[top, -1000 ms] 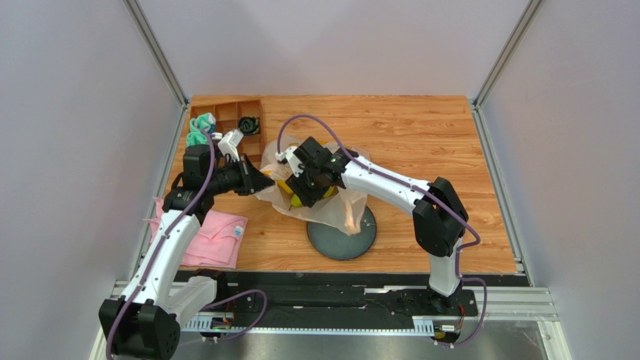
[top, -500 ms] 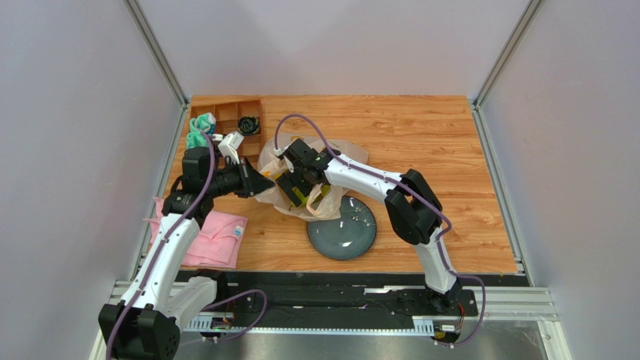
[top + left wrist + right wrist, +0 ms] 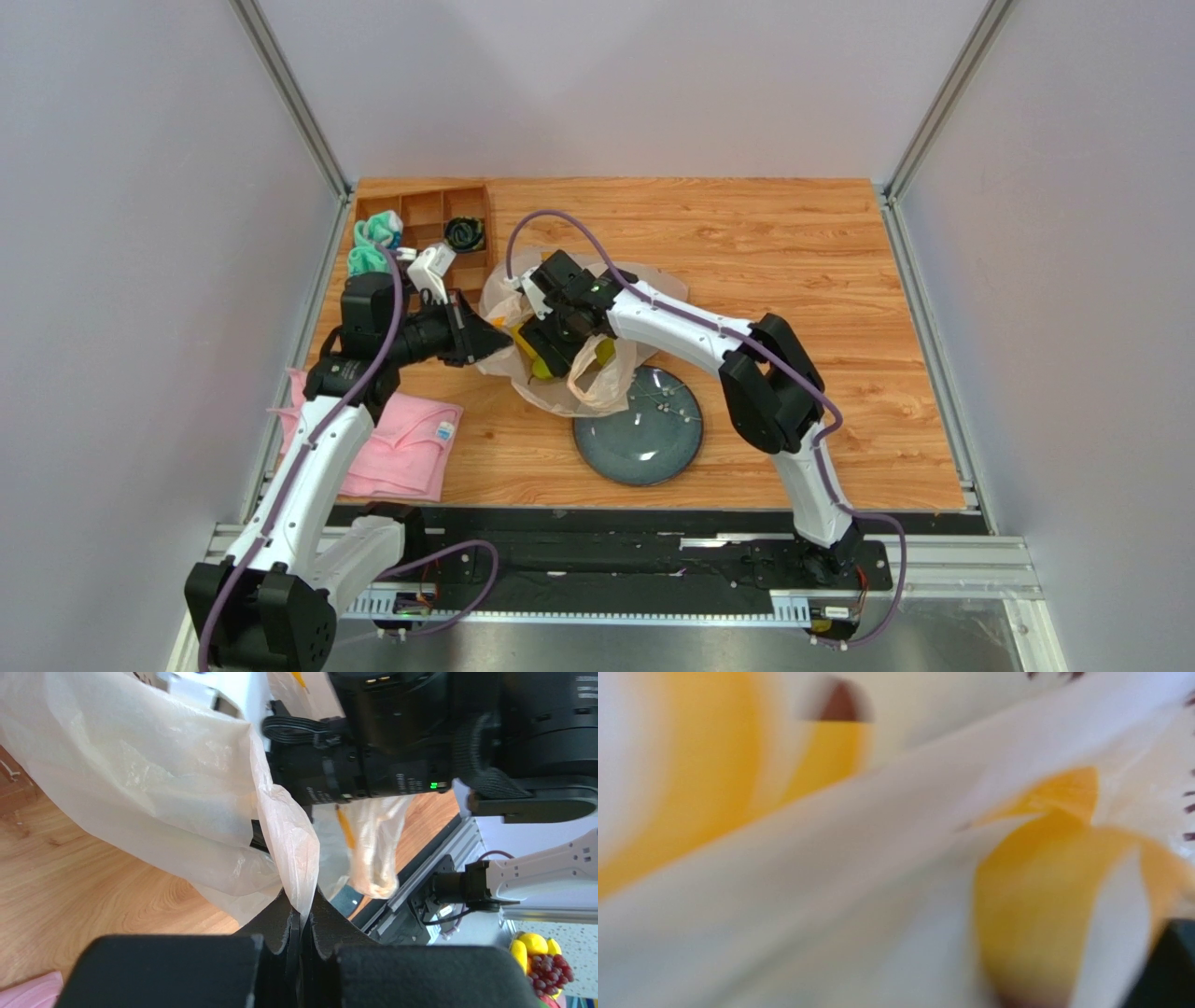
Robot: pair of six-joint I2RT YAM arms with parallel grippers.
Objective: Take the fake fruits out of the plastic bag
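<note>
Left gripper (image 3: 298, 918) clamped on crinkly translucent cream plastic bag (image 3: 140, 777) at its rim. Right gripper (image 3: 550, 347) inside the bag, jaw spread cannot be told: fruit retrieval in hand. Next: close on one fruit, not film.

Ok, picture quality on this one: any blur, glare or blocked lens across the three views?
Top external: sharp and evenly lit, with small glare spots on the dark plate. Left wrist: crisp on the plastic bag pinched in the left fingers, which sit dark in the foreground. Right wrist: partly out of focus, with the bag's yellow and brown print close to the lens.
</note>
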